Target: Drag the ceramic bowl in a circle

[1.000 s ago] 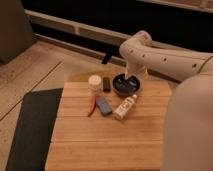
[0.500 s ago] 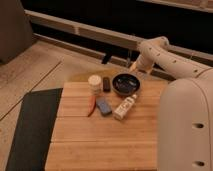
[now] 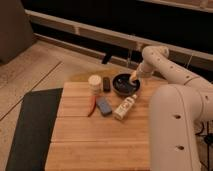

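From where I stand, the ceramic bowl point(image 3: 124, 85) sits close to the far edge of the wooden tabletop point(image 3: 100, 145), toward its far right corner. The gripper point(image 3: 133, 76) reaches in from the right and is down at the bowl's far right rim, though I cannot tell whether the claw is wide, narrow or gripping that rim. A cream cup point(image 3: 94, 82) and a small dark block point(image 3: 106, 84) stand just left of the bowl, while a red chili point(image 3: 91, 105), a blue block point(image 3: 104, 106) and a white bottle point(image 3: 125, 107) on its side lie nearer the middle of the top.
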Robot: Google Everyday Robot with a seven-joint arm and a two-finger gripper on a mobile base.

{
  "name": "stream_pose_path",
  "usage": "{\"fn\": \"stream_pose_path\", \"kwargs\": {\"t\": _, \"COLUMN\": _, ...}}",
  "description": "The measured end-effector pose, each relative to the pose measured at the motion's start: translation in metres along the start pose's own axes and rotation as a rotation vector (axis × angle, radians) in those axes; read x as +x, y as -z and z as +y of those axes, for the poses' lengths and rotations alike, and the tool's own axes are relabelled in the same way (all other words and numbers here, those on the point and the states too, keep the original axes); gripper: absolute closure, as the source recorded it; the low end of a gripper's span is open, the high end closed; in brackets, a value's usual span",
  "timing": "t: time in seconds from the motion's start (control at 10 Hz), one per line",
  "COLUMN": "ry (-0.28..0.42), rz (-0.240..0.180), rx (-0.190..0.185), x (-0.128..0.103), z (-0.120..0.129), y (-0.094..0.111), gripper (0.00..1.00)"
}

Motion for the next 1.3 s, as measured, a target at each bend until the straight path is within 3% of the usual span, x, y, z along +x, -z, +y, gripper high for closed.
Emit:
{"fn": "stream_pose_path", "kwargs": {"t": 0.6, "ry": 0.057, "rz": 0.192, "rx": 0.126, "x": 0.019, "z": -0.006, "y": -0.053, "gripper": 0.36}}
{"fn": "stream_pose_path", "kwargs": {"t": 0.9, "ry": 0.084, "rz": 0.256, "rx": 0.151, "x": 0.025, "z": 0.000, "y": -0.069, "gripper": 0.65}}
{"fn": "stream_pose_path", "kwargs": {"t": 1.1, "ry": 0.077, "rz": 0.246, "rx": 0.147, "x": 0.018, "z": 0.003, "y": -0.066, "gripper": 0.87}}
{"fn": "stream_pose_path", "kwargs": {"t": 1.3, "ry": 0.069, "rz": 0.226, "rx": 0.136, "x": 0.009, "z": 0.013, "y": -0.055, "gripper": 1.00}}
